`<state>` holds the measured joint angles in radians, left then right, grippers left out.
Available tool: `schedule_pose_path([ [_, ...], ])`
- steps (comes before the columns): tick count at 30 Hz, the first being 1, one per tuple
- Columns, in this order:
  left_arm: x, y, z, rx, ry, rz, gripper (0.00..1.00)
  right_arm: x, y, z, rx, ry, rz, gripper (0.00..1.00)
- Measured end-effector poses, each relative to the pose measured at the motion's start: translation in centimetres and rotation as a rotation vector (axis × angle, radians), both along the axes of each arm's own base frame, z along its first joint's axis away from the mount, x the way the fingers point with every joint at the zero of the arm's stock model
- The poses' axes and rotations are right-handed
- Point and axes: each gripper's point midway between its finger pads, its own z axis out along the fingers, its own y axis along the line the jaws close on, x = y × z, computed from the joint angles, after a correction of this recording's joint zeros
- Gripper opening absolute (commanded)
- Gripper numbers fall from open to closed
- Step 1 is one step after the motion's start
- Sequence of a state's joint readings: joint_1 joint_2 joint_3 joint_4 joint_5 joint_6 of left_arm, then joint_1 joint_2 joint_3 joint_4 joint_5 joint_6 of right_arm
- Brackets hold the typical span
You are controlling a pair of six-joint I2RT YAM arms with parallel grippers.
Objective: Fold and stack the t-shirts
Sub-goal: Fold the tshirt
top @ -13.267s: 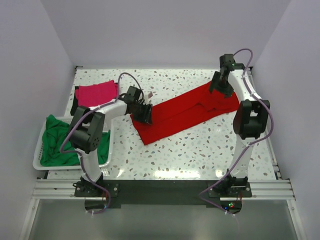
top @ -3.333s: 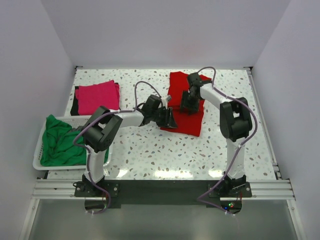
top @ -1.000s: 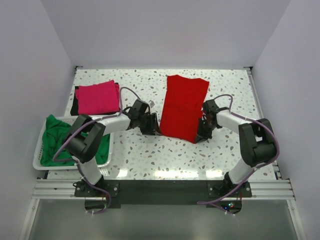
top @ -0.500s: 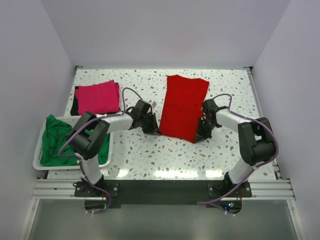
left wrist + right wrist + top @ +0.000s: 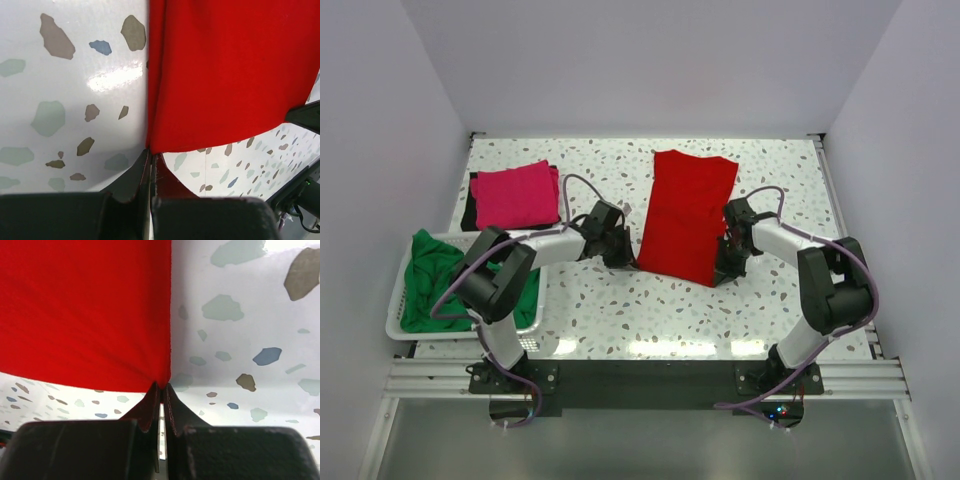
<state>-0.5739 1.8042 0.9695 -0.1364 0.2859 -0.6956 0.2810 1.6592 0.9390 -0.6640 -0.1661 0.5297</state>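
The left pincer (image 5: 151,156) and right pincer (image 5: 161,388) each clamp a near corner of the red tee (image 5: 685,215). Lift both evenly, carry the hem toward the far edge, cloth taut.

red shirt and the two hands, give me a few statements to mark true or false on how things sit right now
1. The red t-shirt lies as a long folded strip on the table between the two hands. True.
2. The left hand is open and clear of the cloth. False: it is shut on the red t-shirt's near left corner.
3. The right hand pinches the red t-shirt's near right corner. True.
4. The green t-shirt is folded on top of the pink t-shirt. False: it lies crumpled in the white basket, and the pink one sits folded on the table beyond it.
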Motion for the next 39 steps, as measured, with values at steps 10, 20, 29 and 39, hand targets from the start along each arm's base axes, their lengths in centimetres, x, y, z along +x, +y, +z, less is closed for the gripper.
schedule_pose_path([
  [10, -0.2, -0.4, 1.6, -0.012, -0.034, -0.008, 0.0, -0.1, -0.6, 0.1, -0.033, 0.006, -0.004, 0.0],
  [20, -2.4, -0.2, 4.0, -0.06, -0.051, -0.025, 0.0, -1.2, -1.1, 1.2, -0.053, 0.024, 0.005, 0.0],
  [29, -5.6, 0.1, 6.8, -0.07, -0.059, -0.071, 0.0, -3.0, -1.5, 5.4, -0.038, -0.035, 0.01, 0.0],
  [39, -9.5, 0.8, 11.5, -0.101, -0.098, -0.125, 0.0, -7.0, -2.3, 10.4, -0.008, -0.105, -0.006, 0.0],
])
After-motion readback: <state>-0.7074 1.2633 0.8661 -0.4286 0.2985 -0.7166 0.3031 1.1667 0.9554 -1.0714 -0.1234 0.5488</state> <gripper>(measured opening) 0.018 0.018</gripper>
